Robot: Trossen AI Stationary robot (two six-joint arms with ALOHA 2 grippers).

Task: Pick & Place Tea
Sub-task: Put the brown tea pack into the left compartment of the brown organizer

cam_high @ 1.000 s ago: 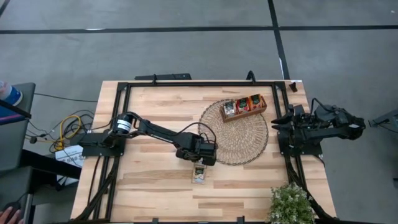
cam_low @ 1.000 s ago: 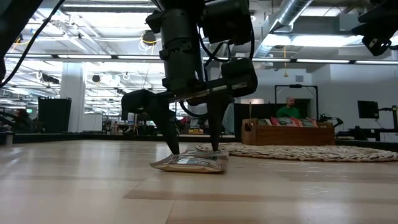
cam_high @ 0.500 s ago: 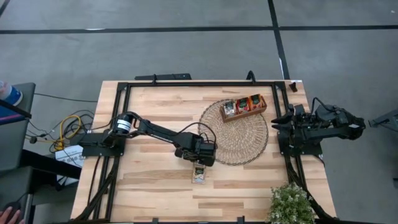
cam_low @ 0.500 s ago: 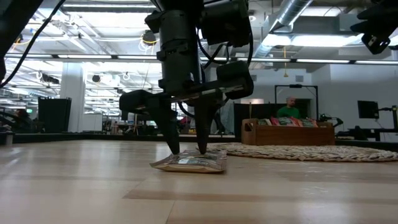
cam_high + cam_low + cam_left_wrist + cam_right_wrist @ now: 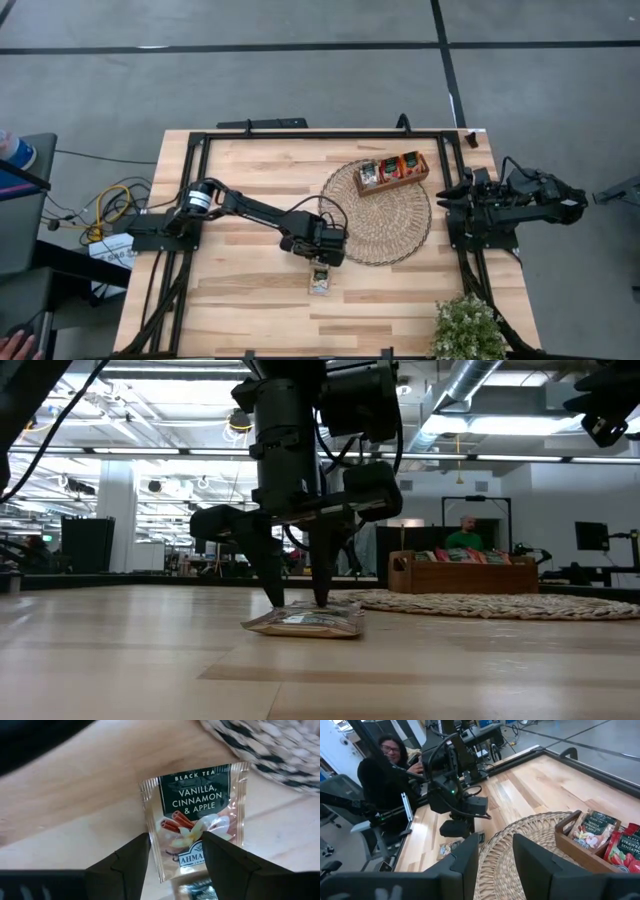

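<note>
Narrowing over the last second, the left gripper's (image 5: 297, 603) 2 fingers (image 5: 125, 865) now stand about half-spread with their tips down on the vanilla, cinnamon & apple tea sachet (image 5: 197, 817); whether they truly pinch it cannot be told. That sachet lies flat on the wooden table (image 5: 250, 300), lower centre of the high view, just beside the wicker mat (image 5: 400, 235). A grasp seems under way, lift not yet begun. More sachets (image 5: 390, 168) fill the wooden tray (image 5: 418, 180) on the mat. The right gripper (image 5: 450, 197) waits at the table's right edge, part-open and empty.
</note>
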